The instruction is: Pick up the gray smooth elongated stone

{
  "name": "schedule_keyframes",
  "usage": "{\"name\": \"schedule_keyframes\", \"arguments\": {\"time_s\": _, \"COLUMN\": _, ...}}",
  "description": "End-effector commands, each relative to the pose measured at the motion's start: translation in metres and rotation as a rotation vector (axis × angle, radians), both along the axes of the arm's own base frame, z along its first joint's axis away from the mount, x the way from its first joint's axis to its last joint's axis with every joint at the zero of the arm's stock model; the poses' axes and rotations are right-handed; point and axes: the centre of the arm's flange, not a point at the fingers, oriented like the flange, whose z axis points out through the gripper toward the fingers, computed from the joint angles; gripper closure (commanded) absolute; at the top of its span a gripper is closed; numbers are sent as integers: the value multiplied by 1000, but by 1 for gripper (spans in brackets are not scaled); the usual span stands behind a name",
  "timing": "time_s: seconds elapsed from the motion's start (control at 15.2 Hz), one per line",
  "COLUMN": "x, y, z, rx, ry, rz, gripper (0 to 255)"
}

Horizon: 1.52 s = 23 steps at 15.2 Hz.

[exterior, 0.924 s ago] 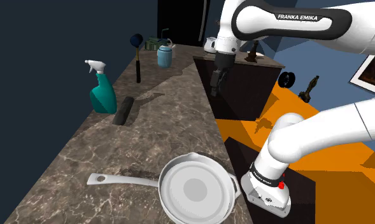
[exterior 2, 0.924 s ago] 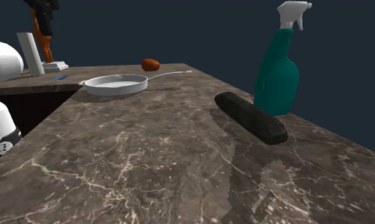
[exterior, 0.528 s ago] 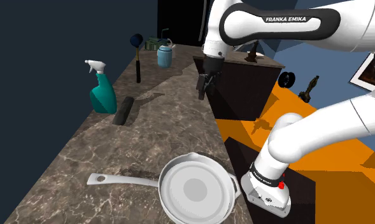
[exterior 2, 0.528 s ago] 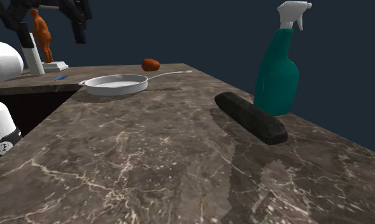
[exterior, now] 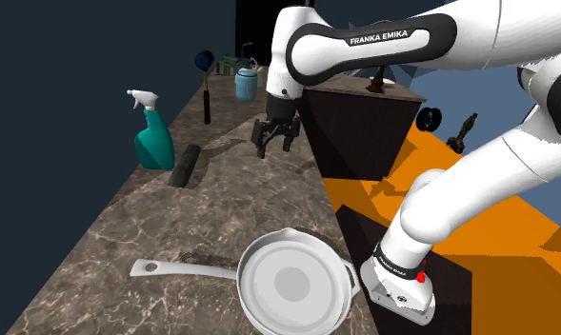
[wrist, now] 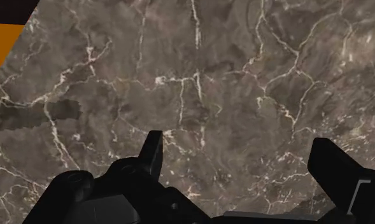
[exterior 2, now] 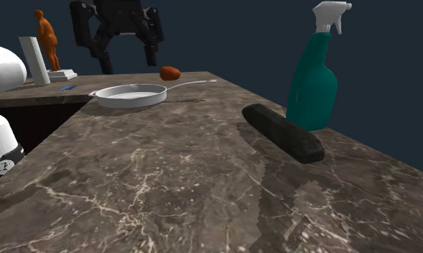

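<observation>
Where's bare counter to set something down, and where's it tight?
Bare counter between the dark elongated stone and the frying pan, and under the gripper. Crowded: far end around the blue jar; stone close beside the teal spray bottle.

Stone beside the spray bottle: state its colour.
Stone: dark grey, nearly black; best in second exterior view.

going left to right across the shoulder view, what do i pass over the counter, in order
teal spray bottle → dark elongated stone → upright dark-headed tool → blue jar → gripper. The frying pan spans most of that width, so it has no clear place in the order.
</observation>
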Motion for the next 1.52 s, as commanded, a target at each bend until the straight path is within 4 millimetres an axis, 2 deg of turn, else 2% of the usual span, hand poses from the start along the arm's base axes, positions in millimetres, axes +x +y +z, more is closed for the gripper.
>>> {"name": "schedule_keyframes", "arguments": {"time_s": 0.0, "x": 17, "y": 21, "z": -9, "rx": 4, "ry": -6, "rz": -55, "gripper": 0}}
{"name": "schedule_keyframes", "arguments": {"time_s": 0.66, "x": 115, "y": 89, "z": -45, "rx": 15, "ry": -31, "rz": -308, "gripper": 0}}
{"name": "schedule_keyframes", "arguments": {"time_s": 1.25, "x": 217, "y": 129, "z": -74, "rx": 25, "ry": -54, "rz": -537, "gripper": 0}}
{"name": "schedule_keyframes", "arguments": {"time_s": 1.45, "x": 222, "y": 130, "z": -86, "rx": 26, "ry": -55, "rz": -546, "gripper": 0}}
